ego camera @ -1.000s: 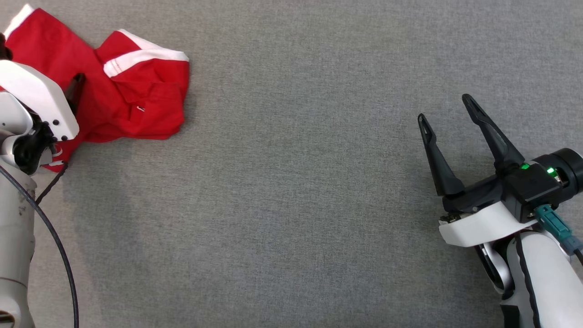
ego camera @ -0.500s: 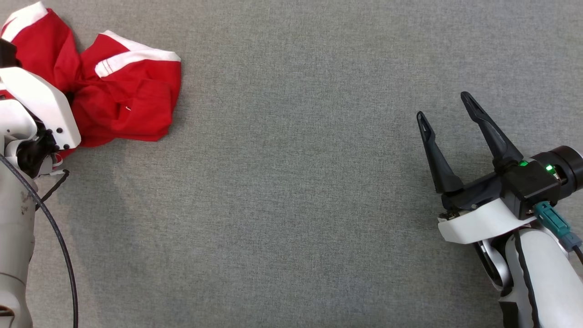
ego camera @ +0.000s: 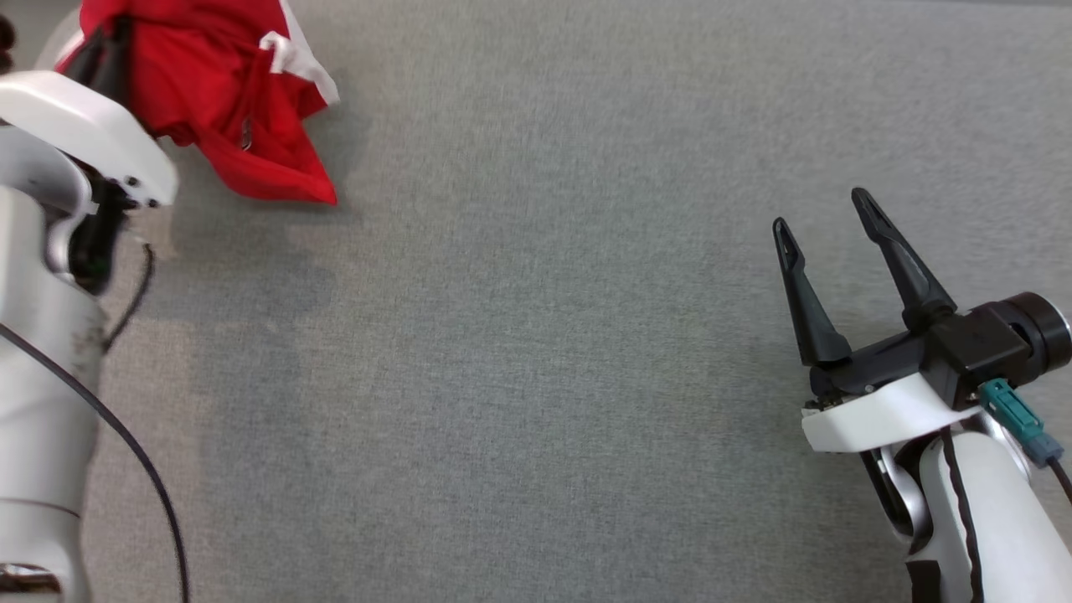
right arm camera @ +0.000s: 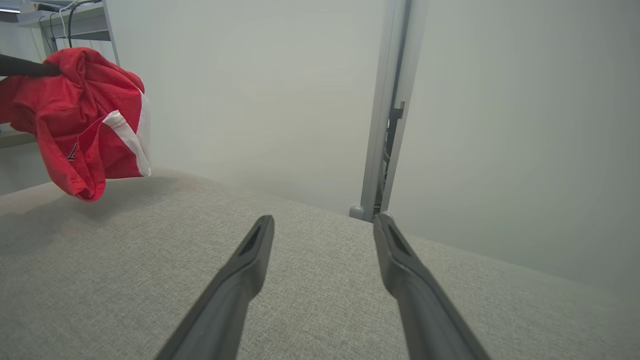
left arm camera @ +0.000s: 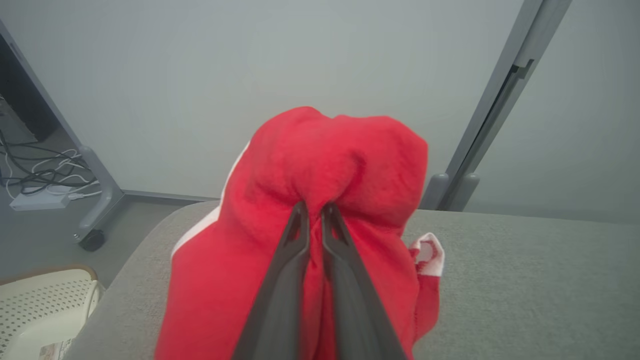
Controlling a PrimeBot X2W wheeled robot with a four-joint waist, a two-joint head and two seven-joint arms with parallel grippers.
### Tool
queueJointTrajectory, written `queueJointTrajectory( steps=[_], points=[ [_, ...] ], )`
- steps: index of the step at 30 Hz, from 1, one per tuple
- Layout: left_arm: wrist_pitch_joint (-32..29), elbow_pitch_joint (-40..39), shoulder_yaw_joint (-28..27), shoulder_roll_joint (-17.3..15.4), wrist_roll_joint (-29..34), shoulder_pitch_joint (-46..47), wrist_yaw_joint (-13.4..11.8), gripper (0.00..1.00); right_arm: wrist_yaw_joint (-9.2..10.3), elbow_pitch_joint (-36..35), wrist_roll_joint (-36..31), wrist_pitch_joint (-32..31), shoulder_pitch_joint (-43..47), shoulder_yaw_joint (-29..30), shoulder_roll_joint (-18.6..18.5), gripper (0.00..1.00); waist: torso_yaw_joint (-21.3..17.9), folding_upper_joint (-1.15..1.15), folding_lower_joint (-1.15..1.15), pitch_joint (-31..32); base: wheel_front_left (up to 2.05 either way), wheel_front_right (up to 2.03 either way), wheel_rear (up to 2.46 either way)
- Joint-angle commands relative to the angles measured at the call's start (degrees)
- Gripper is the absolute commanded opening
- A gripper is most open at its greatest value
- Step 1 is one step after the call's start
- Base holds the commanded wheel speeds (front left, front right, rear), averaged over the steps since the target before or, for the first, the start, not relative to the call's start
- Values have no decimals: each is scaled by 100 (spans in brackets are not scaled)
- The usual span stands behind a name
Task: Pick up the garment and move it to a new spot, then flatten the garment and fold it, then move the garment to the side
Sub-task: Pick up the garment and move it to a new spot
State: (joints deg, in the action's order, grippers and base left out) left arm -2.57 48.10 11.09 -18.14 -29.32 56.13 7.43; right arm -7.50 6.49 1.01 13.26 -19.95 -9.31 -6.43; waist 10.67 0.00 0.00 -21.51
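Left wrist view: my left gripper (left arm camera: 314, 207) is clamped on the garment (left arm camera: 325, 160), a red piece with white trim. Both fingers lie nearly together with a pinch of red cloth between their tips. The cloth bulges over the tips and drapes down on either side of the fingers.

Position of the garment: it hangs bunched from the left gripper over the far left corner of the counter (ego camera: 536, 335), a flat surface covered in grey fabric. A white-edged flap points out towards the counter's middle. In the right wrist view the lowest red fold hangs close over the counter, with a shadow beneath it. I cannot tell whether that fold touches the surface.

Right gripper (ego camera: 822, 209): fingers set well apart, nothing between them. It sits over the right part of the counter, well apart from the garment, fingers pointing towards the counter's far edge.

Surroundings: a white perforated basket (left arm camera: 40, 300) stands beside the counter's left corner, lower than its surface. A grey post (left arm camera: 492, 115) rises just behind the counter's far edge. Loose cables (left arm camera: 40, 175) lie on the floor beyond the left corner.
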Motion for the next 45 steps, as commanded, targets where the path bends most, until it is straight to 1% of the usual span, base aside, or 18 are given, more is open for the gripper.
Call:
queueJointTrajectory(
  steps=[1, 4, 7, 9, 14, 19, 25, 30, 31, 32, 33, 37, 39, 42, 45],
  points=[
    [93, -127, 55, 98, -95, -142, 6, 0, 1, 22, 33, 58, 69, 72, 9, 100, -104, 0, 0, 257, 0, 0, 0],
    [261, -528, 200, 164, -230, -371, 5, 0, 1, 79, 46, 108, 161, 172, 83, 100, -191, 0, 0, 506, 0, 0, 0],
    [173, -1005, 451, 361, -452, -693, 5, 0, 1, 112, 43, 135, 248, 275, 131, 100, -310, 0, 0, 751, 0, 0, 0],
    [111, -1337, 618, 356, -461, -873, 5, 0, 1, 126, 42, 154, 304, 332, 156, 100, -410, 0, 0, 878, 0, 0, 0],
    [-98, -2054, 1028, 554, -478, -1398, 5, 0, 1, 134, 82, 170, 461, 399, 220, 100, -784, 0, 0, 1129, 0, 0, 0],
    [-237, -2617, 1430, 780, -322, -1831, -102, 0, 1, 69, 106, 194, 581, 464, 279, 100, -1248, 0, 0, 1198, 0, 0, 0],
    [-242, -2746, 2036, 1111, 48, -2150, -256, 0, 1, 54, 153, 201, 607, 458, 318, 100, -1847, 0, 0, 1111, 0, 0, 0],
    [-65, -2331, 2528, 1337, 345, -2295, -446, 0, 1, 87, 198, 201, 638, 556, 341, 100, -2245, 0, 0, 1011, 0, 0, 0],
    [-5, -2217, 2596, 1374, 377, -2299, -475, 2, 1, 81, 202, 202, 634, 571, 342, 100, -2301, 0, 0, 987, 0, 0, 0],
    [43, -2098, 2653, 1404, 369, -2324, -504, 38, 1, 73, 212, 203, 633, 583, 342, 100, -2352, 0, 0, 963, 0, 0, 0],
    [88, -1978, 2728, 1417, 379, -2332, -502, 100, 1, 67, 212, 203, 633, 598, 342, 100, -2390, 0, 0, 941, 0, 0, 0],
    [337, -1595, 2861, 1464, 374, -2224, -578, 100, 1, 47, 316, 204, 643, 634, 343, 100, -2444, 0, 0, 900, 0, 0, 0],
    [401, -1529, 2868, 1477, 341, -2192, -596, 100, 1, 45, 332, 205, 651, 655, 343, 100, -2430, 0, 0, 904, 0, 0, 0],
    [599, -1424, 2841, 1497, 248, -2098, -622, 100, 1, 42, 339, 204, 675, 758, 344, 100, -2320, 0, 0, 956, 0, 0, 0],
    [867, -1394, 2706, 1495, 151, -2069, -734, 100, 1, 38, 324, 204, 691, 798, 341, 100, -2164, 0, 0, 1061, 0, 0, 0]
  ],
)
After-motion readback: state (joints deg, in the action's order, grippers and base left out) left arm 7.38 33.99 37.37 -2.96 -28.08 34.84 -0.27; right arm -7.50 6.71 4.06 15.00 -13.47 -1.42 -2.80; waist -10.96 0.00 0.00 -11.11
